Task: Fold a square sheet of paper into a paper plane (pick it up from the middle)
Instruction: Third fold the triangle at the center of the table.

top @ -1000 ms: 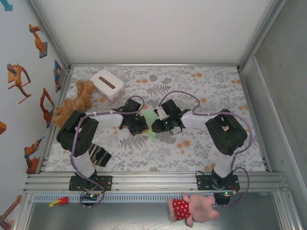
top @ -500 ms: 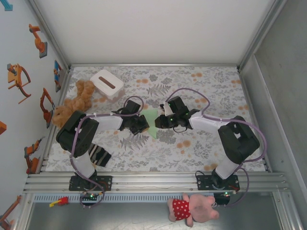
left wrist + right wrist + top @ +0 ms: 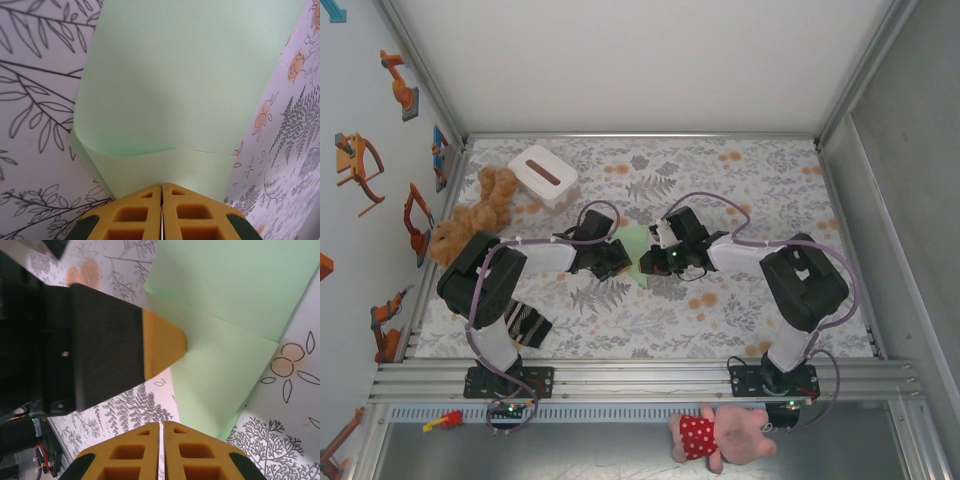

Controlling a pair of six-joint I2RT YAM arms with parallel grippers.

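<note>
Square sheet of paper (image 3: pixel 636 246), pale green, is seen lying near the middle of the floral-patterned counter (image 3: pixel 760 180), between the two end effectors. It is partly folded: in the left wrist view one layer is curled over another, and a curved fold is shown along the left side. The left end effector (image 3: pixel 617 261) is closed to a thin line, and the edge of the folded flap is seen at its yellow fingertips (image 3: pixel 145 200). The right end effector (image 3: pixel 649 262) is drawn almost together, its tips set just beside the edge of the sheet; whether any paper is caught between them cannot be told. In the right wrist view, the orange tip of the left end effector is seen resting at the edge of the sheet. A white box (image 3: pixel 544 175) with a dark slot is placed at the far left of the counter, well apart from the sheet, with a brown plush toy (image 3: pixel 470 215) beside it. A striped dark cloth (image 3: pixel 528 325) is laid near the left arm's base.
</note>
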